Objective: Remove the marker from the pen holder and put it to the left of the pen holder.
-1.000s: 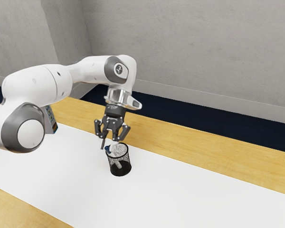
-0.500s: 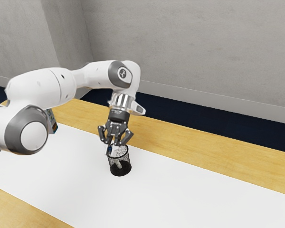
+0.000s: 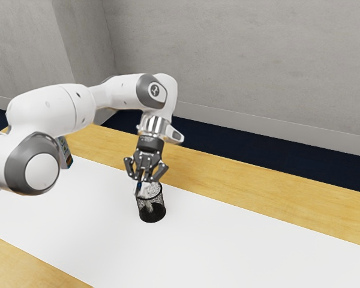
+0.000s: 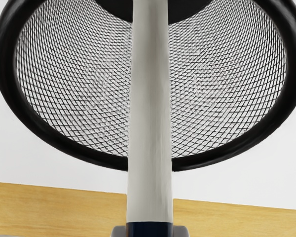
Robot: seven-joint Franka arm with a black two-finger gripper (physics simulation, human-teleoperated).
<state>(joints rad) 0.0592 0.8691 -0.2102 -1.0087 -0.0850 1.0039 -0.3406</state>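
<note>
The gripper (image 3: 144,181) is clenched on the marker (image 4: 149,113), a pad (image 4: 181,231) on each side of its dark blue cap (image 4: 149,230). The marker is in the holder (image 3: 160,201), its upper end above the rim (image 4: 5,69).

The step in hand, as I judge it, is the draw upward. I should firm up the grip first, since it takes in only the cap end: a sideways tug could make the marker pivot between the pads, or pull the cap off. Lift slowly along the marker's own line, not straight up, so the shaft slides over the rim without hooking it. The holder looks light and could tip or ride up with it. Only when the lower end is well above the rim should I swing aside to the left, then lower and lay the marker flat before letting go.

The marker's long axis is steep but tilted. Its cap points up and toward the exterior view's left; its other end points down into the holder, toward the base (image 4: 187,7). Seen from the hand, the shaft crosses the rim.

Farther out, the holder stands upright on the white surface (image 3: 246,255), closer to its far long edge, by the wood strip (image 3: 258,198), than to its near one.
</note>
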